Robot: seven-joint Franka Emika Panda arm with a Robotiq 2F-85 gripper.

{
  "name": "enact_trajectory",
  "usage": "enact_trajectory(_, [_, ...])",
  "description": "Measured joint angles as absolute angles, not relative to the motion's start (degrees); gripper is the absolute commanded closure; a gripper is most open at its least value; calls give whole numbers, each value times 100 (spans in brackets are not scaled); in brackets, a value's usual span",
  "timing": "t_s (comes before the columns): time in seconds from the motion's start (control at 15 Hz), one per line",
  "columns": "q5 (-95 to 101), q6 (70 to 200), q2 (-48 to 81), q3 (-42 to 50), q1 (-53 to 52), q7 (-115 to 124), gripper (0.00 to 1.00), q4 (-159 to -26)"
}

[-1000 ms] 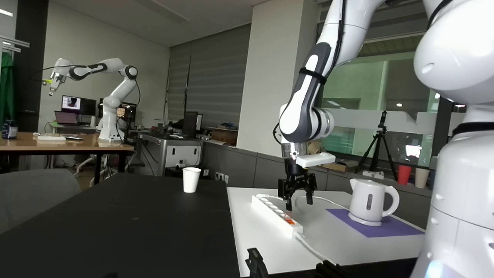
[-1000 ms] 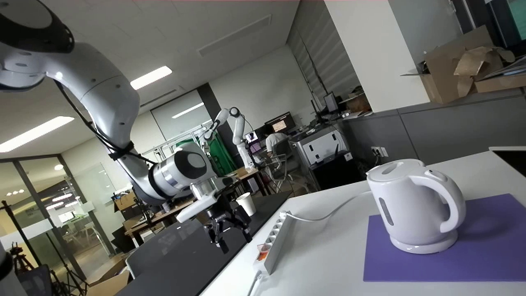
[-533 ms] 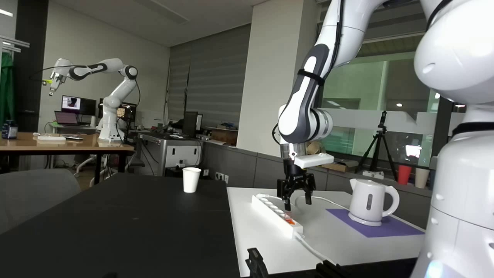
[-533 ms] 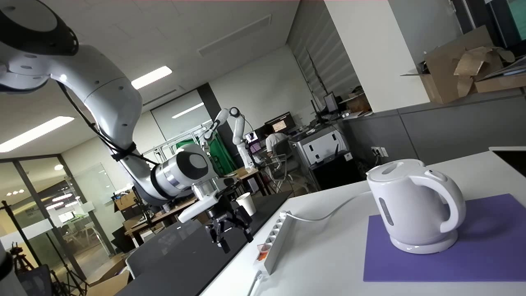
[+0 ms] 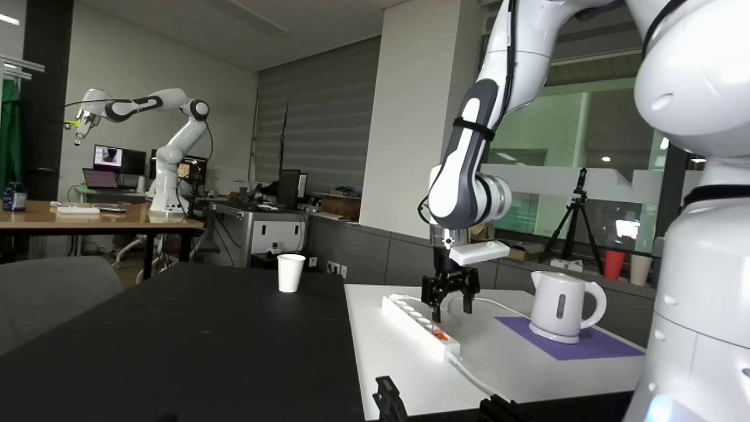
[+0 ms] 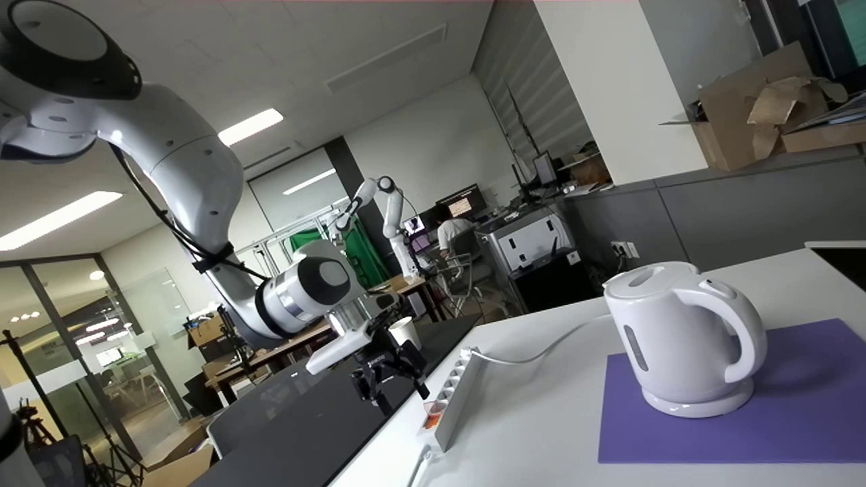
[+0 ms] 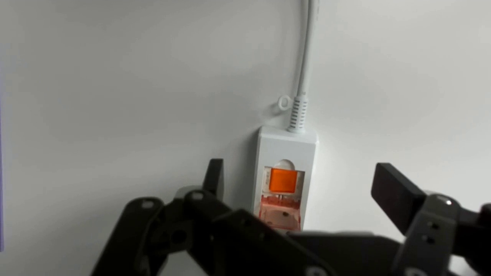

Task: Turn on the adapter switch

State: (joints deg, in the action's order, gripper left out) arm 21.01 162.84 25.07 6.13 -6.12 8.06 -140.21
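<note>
The adapter, a long white power strip, lies on the white table; it shows in both exterior views [image 5: 415, 328] [image 6: 455, 399]. In the wrist view its near end [image 7: 287, 149] lies between my fingers. The orange-red switch [image 7: 283, 180] sits in a recess there, with a clear reddish flap standing open beside it. The switch also shows in both exterior views [image 5: 440, 336] [image 6: 431, 421]. My gripper [image 7: 299, 173] is open and empty, fingers pointing down, above the strip and apart from it; it shows in both exterior views [image 5: 452, 313] [image 6: 404, 400]. The gripper hides the strip's socket end in the wrist view.
A white kettle [image 5: 558, 306] stands on a purple mat [image 5: 606, 349] beside the strip. A white cable [image 7: 307, 57] leaves the strip's switch end, and another cord [image 6: 524, 360] runs from the far end toward the kettle. A paper cup [image 5: 290, 274] stands on the adjoining black table [image 5: 176, 346].
The arm and my open gripper have moved a little lower, and closer to the strip in an exterior view. The strip, switch and kettle have not moved.
</note>
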Motion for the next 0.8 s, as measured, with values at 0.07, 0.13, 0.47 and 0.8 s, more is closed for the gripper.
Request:
enact_trajectory(0.07, [2073, 16396, 2590, 694, -652, 806, 36, -14014])
enact_trajectory(0.13, [2021, 16504, 2667, 767, -691, 806, 46, -14008])
enact_trajectory(0.47, [1716, 16899, 2962, 988, -874, 797, 78, -13956])
enact_trajectory(0.8, [1552, 17244, 3143, 1408, -1403, 815, 100, -13927])
